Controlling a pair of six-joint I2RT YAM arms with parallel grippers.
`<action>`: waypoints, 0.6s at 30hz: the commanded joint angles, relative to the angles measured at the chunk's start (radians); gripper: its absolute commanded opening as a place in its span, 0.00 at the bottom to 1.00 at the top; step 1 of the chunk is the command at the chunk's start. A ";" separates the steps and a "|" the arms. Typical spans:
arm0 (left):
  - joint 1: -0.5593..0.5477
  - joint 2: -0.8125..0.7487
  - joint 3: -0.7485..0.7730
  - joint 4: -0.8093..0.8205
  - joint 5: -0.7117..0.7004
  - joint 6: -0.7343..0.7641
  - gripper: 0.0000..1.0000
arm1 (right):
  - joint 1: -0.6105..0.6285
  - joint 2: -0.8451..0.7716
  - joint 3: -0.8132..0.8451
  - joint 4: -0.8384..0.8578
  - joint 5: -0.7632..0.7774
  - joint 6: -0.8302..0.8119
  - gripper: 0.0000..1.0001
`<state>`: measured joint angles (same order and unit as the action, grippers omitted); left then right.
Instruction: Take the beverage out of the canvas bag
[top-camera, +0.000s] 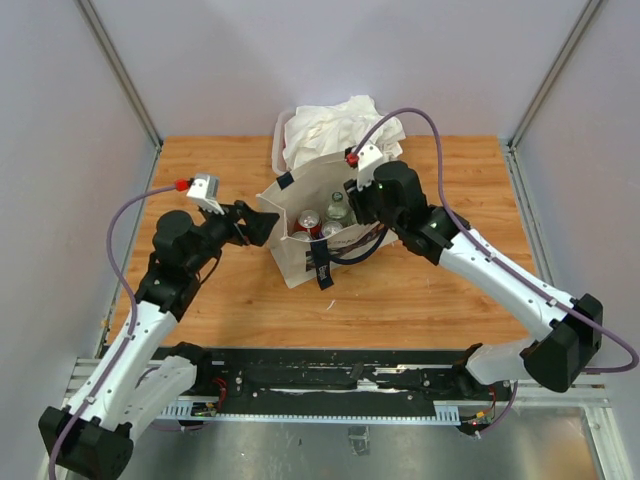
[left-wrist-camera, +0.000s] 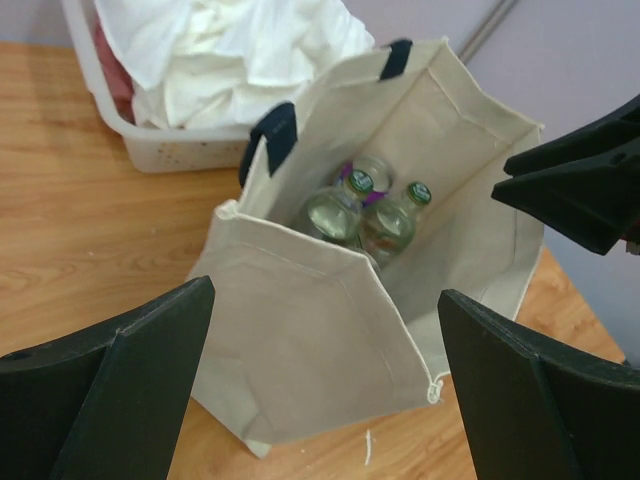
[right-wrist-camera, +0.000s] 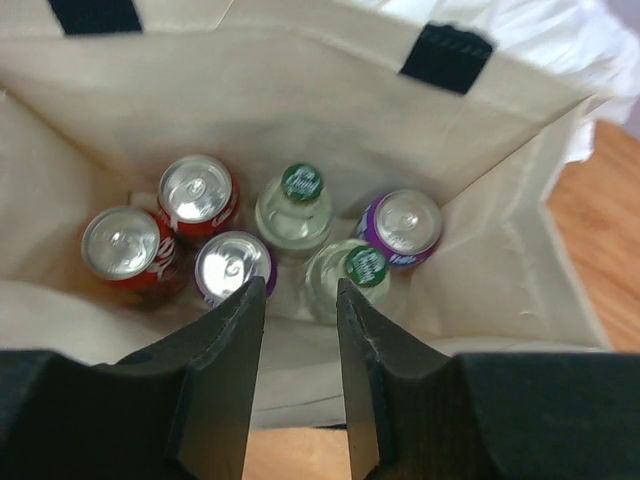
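Note:
The cream canvas bag stands open at mid-table, navy handles hanging over its rim. Inside, in the right wrist view, are two red cans, two purple cans and two clear bottles with green caps. My right gripper hovers above the bag's mouth, jaws a narrow gap apart and empty, over the near bottle. My left gripper is wide open and empty, just left of the bag, not touching it. From above, the left gripper points at the bag's left side.
A clear plastic tub heaped with white cloth stands right behind the bag. Grey walls close in the wooden table on three sides. A metal rail runs along the near edge.

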<state>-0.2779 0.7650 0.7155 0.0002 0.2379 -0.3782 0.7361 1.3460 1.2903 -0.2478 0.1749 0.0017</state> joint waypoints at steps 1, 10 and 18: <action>-0.077 0.034 -0.005 0.023 -0.021 0.000 1.00 | 0.038 -0.040 -0.053 -0.039 -0.067 0.058 0.36; -0.118 0.093 0.000 0.044 -0.013 -0.012 1.00 | 0.087 -0.094 -0.149 -0.075 -0.083 0.066 0.36; -0.158 0.152 -0.001 0.035 0.014 -0.002 1.00 | 0.105 -0.083 -0.130 -0.075 -0.098 0.056 0.36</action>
<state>-0.4129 0.8986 0.7094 0.0059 0.2260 -0.3859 0.8188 1.2694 1.1526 -0.3054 0.0998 0.0525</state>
